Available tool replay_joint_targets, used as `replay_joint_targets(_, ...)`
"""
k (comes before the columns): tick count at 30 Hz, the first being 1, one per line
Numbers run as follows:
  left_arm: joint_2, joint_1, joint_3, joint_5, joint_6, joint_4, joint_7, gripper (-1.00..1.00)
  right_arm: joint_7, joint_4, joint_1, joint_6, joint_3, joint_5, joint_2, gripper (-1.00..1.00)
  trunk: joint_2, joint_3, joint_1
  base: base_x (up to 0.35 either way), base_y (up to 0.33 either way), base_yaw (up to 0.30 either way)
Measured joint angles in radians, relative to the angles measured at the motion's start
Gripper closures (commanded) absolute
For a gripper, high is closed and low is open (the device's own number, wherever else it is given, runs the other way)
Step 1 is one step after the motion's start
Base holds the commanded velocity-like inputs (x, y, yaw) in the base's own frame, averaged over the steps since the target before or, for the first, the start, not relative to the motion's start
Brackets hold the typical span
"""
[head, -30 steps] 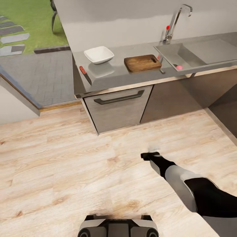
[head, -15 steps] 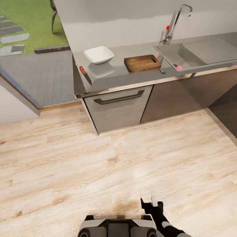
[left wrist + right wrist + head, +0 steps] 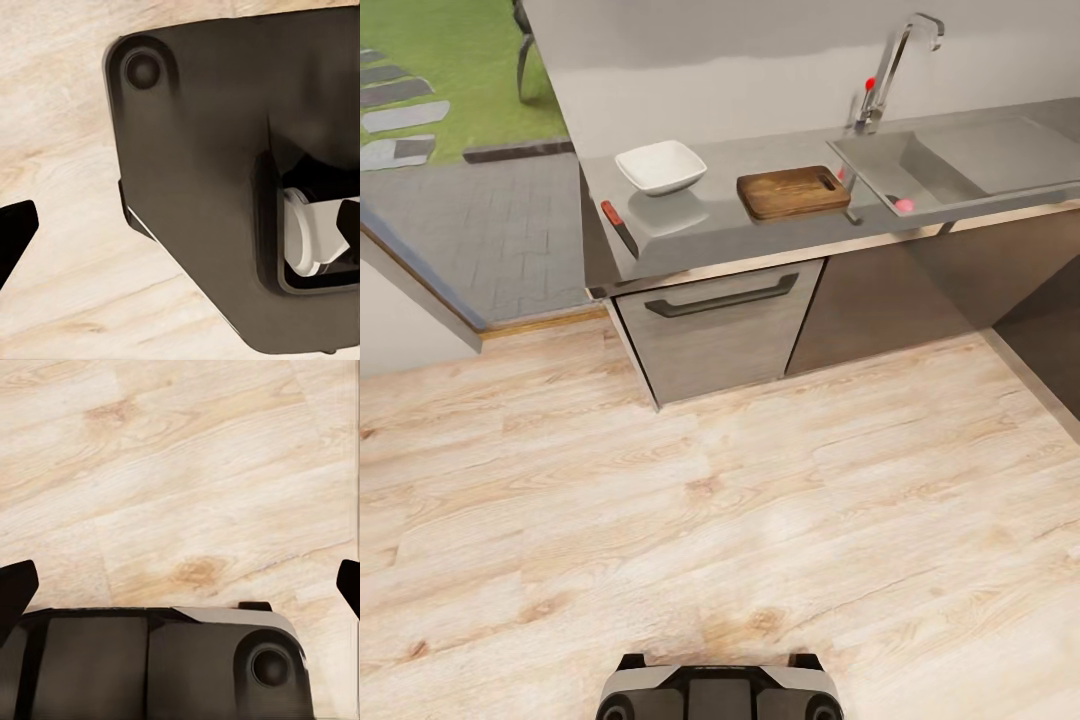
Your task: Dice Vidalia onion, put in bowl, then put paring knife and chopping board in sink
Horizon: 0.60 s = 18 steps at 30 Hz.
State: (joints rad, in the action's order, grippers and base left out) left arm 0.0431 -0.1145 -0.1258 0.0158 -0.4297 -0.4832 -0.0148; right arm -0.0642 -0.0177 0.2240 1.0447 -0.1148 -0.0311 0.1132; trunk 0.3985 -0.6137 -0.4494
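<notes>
Two pincers: my right gripper [image 3: 180, 585] spread wide over wood floor [image 3: 760, 520]; my left gripper's state cannot be judged. Vidalia onion [image 3: 904, 204] in sink [image 3: 960, 160]. Chopping board [image 3: 793, 191] beside sink on countertop [image 3: 720, 235]; bowl [image 3: 660, 166] near; paring knife [image 3: 618, 226] at counter's edge.

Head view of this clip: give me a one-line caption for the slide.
Robot stands back on the wooden floor, facing the countertop with bowl, knife, chopping board, and the onion in the sink.

dark robot base [image 3: 217, 187] over pale wood floor [image 3: 60, 150]; two black fingertips [image 3: 15, 229] showing
</notes>
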Motion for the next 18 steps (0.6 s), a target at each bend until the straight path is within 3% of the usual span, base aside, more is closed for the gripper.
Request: replay_joint_targets(18, 0.002, 0.0, 0.0, 0.001, 0.0, 0.006, 0.0, -1.0, -0.058, -0.003, -0.003, 0.0, 0.005, -0.004, 0.0, -1.0, 0.0, 0.012, 0.0, 0.0, 0.0, 0.0)
